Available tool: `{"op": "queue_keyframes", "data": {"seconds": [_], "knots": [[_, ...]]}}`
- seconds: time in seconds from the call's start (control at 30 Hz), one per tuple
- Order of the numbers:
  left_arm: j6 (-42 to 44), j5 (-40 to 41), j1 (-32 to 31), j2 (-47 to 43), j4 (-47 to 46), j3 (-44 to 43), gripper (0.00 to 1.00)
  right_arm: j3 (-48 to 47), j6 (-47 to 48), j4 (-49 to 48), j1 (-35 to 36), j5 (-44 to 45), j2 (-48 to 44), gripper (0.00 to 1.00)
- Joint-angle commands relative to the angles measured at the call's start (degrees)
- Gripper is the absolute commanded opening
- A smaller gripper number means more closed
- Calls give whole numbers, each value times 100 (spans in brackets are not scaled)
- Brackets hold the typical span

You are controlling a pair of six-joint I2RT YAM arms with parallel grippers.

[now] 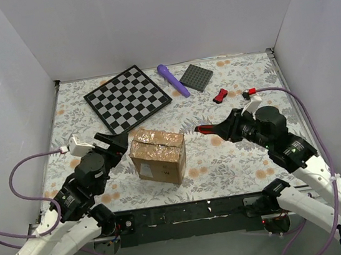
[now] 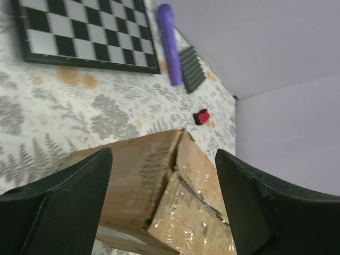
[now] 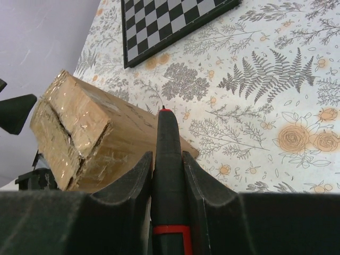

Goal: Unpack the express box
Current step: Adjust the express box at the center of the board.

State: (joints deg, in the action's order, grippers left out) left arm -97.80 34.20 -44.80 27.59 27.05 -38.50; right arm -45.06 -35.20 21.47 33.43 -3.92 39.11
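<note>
Left pincer [image 1: 117, 144] spread wide just beside the top left edge of the cardboard box [image 1: 158, 155]; my right pincer [image 1: 222, 127] is pressed onto a black tool [image 1: 204, 129] whose red tip points at the box. The overhead camera shows me the box standing near the middle of the near edge of the table [image 1: 226, 165]. The wrist cameras show wrinkled shiny tape and a dark seam between closed flaps.

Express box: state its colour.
Express box: brown cardboard, shiny tan tape; best in right wrist view.
</note>
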Motion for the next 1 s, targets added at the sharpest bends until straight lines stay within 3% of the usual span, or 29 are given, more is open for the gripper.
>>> {"op": "queue_keyframes", "data": {"seconds": [0.0,0.07,0.2,0.23,0.3,0.37,0.47,0.63,0.77,0.97], "knots": [[-1415,1079,15,150,2451,-657,75,173,118,-890,-12,357,219,1],[-1830,898,23,106,3075,-738,71,295,233,-1205,-3,566,395,1],[-1497,-113,24,-638,2754,-431,55,541,303,-1786,-3,735,720,1],[-1444,-332,24,-763,2658,-256,43,542,338,-1900,-12,753,895,1],[-1487,-745,24,-992,2577,-141,28,446,417,-2095,-3,674,1132,1],[-1889,-861,24,-984,3031,-61,11,340,505,-2427,-3,534,1510,1],[-2190,-950,24,-975,3570,79,2,217,619,-2717,6,436,1950,1],[-2156,-1265,24,-967,3176,352,0,50,821,-2895,67,-56,2521,1],[-1998,-1819,24,-178,2421,624,0,50,839,-2903,111,-275,2663,1],[-1805,-1925,15,-140,1568,1072,0,120,1006,-2957,366,-548,2724,1]]}}
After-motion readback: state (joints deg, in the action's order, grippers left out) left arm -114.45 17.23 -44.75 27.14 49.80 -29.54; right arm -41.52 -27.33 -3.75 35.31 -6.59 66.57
